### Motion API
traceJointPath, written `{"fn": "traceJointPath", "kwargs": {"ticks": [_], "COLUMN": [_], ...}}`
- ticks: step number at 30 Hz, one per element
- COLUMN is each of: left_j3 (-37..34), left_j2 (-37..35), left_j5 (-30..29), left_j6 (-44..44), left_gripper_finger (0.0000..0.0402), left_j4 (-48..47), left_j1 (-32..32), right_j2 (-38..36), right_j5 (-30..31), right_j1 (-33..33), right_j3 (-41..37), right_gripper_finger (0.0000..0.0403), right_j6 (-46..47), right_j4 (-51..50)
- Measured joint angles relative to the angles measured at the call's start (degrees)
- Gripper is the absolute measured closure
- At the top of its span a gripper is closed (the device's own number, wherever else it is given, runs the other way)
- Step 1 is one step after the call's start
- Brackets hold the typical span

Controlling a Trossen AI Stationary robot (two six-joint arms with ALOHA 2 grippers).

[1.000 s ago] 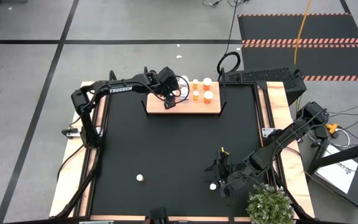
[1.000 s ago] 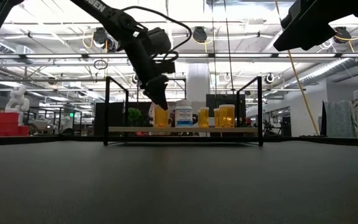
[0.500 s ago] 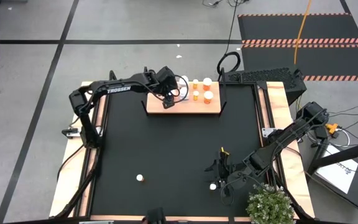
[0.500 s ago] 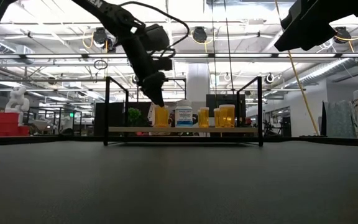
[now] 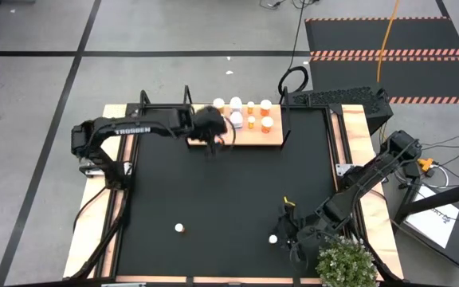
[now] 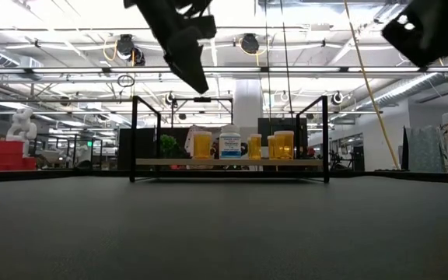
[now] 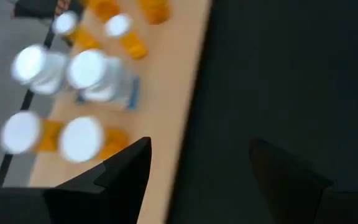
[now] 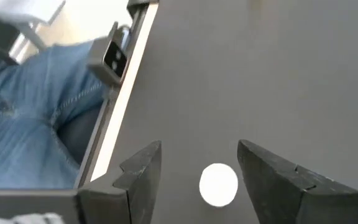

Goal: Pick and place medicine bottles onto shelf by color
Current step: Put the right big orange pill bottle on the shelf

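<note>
On the high view, your left gripper (image 5: pixel 208 147) hovered just off the shelf's (image 5: pixel 249 141) left front edge, with its jaws released and empty. The medicine bottles (image 5: pixel 250 122) stood on the shelf in a group. One loose bottle (image 5: pixel 179 228) stood on the black surface (image 5: pixel 213 191) near the front. Your right gripper (image 5: pixel 287 237) hung over another loose one (image 5: pixel 273 238), jaws spread on either side of it, not touching.

A black-topped table (image 5: pixel 213 191) carries the shelf (image 5: pixel 249 137) at its far edge; well apart from the shelf, two bottles (image 5: pixel 179 228) (image 5: pixel 273 238) stand near the table's front edge.
</note>
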Motion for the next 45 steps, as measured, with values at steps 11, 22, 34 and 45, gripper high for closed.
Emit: {"fn": "traceJointPath", "kwargs": {"ticks": [11, 22, 34, 45], "left_j3": [-7.39, -12.17, -16.85, -17.41], "left_j2": [0.13, 0.11, 0.11, 0.13], "left_j5": [-10.01, -12.64, -12.64, -12.46], "left_j6": [-8.24, -12.69, -11.63, -12.45], "left_gripper_finger": [0.013, 0.013, 0.0131, 0.0131], "left_j4": [4.75, 16.34, 31.18, 36.63], "left_j1": [-20.56, -30.24, -31.52, -32.88], "right_j2": [0.33, 2.86, 5.68, 5.68], "right_j5": [0.3, -2.66, -2.91, -2.91], "right_j1": [1.32, -1.87, -2.3, -2.28], "right_j3": [0.0, 0.0, -0.03, -0.04], "right_gripper_finger": [0.0194, 0.0161, 0.0198, 0.0257], "right_j6": [-0.43, -3.15, -4.68, -5.08], "right_j4": [-2.77, -2.2, -1.79, -2.12]}}
